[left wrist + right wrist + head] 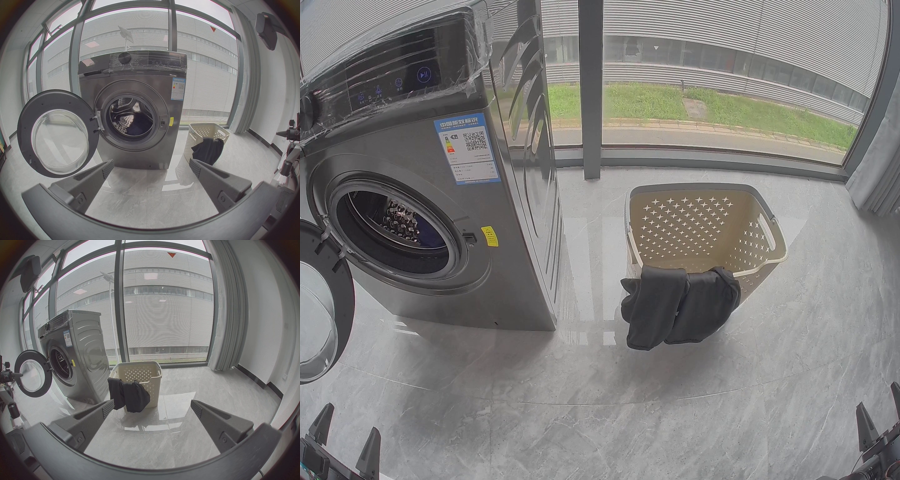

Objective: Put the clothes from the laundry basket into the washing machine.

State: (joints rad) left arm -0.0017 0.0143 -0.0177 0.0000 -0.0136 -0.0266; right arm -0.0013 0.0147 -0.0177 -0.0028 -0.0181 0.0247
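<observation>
I have both claws high over the grey tiled floor [612, 406], well apart from the laundry. My left claw [150, 162] is released, its fingers spread wide with nothing between them, and it faces the washing machine [137, 109]. My right claw [151, 402] is also released and empty, and it faces the laundry basket [147, 374].

The cream basket stands on the floor just to the right of the machine, near the window [706, 75]. A dark garment [675, 303] hangs over the basket's near rim. Most of it drapes down the outside in two folds, and its lower edge is close to the floor. I cannot tell whether it touches.

The machine's round door [322, 300] is swung fully open to my left, so the drum mouth is clear. Inside the drum I can make out a piece of dark cloth [140, 123] lying low against the back. Clear plastic film [394, 62] covers the control panel along the top of the machine. A grey curtain [878, 162] hangs at the far right.
</observation>
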